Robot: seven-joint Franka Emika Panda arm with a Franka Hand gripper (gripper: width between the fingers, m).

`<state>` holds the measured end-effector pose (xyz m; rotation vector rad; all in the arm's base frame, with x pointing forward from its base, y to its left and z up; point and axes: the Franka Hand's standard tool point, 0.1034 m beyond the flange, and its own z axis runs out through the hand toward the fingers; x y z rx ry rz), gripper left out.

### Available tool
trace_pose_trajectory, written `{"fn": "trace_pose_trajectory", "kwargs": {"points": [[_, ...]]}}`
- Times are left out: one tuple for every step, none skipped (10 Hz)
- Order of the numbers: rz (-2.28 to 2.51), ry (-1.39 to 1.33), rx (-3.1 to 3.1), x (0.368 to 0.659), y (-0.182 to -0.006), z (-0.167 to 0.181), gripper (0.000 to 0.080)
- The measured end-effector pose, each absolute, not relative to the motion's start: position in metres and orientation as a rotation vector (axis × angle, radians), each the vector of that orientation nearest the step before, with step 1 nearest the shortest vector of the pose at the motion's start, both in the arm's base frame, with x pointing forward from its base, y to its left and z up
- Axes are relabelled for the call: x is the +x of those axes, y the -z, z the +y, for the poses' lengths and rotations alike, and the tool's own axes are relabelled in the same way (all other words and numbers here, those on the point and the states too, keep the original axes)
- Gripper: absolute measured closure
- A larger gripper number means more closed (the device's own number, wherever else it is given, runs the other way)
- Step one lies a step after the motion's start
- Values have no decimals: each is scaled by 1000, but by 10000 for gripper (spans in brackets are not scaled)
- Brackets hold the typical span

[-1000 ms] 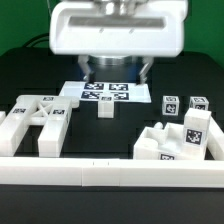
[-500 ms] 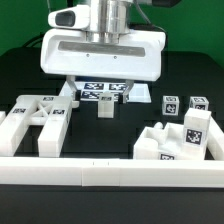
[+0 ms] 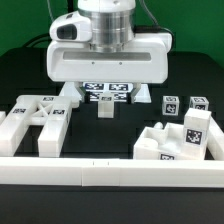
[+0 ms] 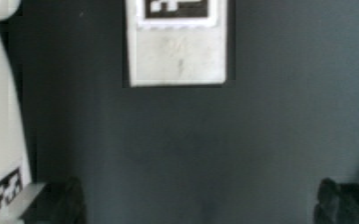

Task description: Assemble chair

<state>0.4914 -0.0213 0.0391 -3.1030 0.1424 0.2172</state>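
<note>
The claw (image 4: 197, 203) hangs wide open and empty, pointing straight down over the black counter (image 3: 135, 130). Its bulky white wrist housing (image 3: 108, 58) hides part of the marker board (image 3: 106, 92). Both views show the dark fingertips (image 4: 55, 205), the wrist view with bare counter between them. The white, tagged chair parts lie apart: small post (image 3: 105, 108) in the middle, frame pieces (image 3: 35, 122) at the exterior view's left, blocky pieces (image 3: 182, 135) at its right.
</note>
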Motion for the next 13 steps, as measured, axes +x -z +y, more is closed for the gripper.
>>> {"fn": "trace_pose_trajectory", "kwargs": {"points": [[139, -353, -3097, 486, -37, -18, 150], [169, -420, -3101, 486, -36, -17, 150], [166, -569, -3085, 477, -36, -20, 150], [172, -707, -3061, 477, -35, -28, 150], [172, -784, -3041, 480, -34, -28, 150], [173, -883, -3008, 476, -34, -27, 150], [180, -1000, -2965, 472, -34, -28, 150], [184, -1112, -2923, 473, -32, -30, 150], [134, -1169, -2889, 472, -28, -31, 150], [97, -1272, -2824, 465, -26, -31, 150], [57, -1345, -2769, 463, -21, -28, 150], [43, -1388, -2737, 464, -20, -26, 150], [41, -1371, -2748, 465, -17, -25, 150]]}}
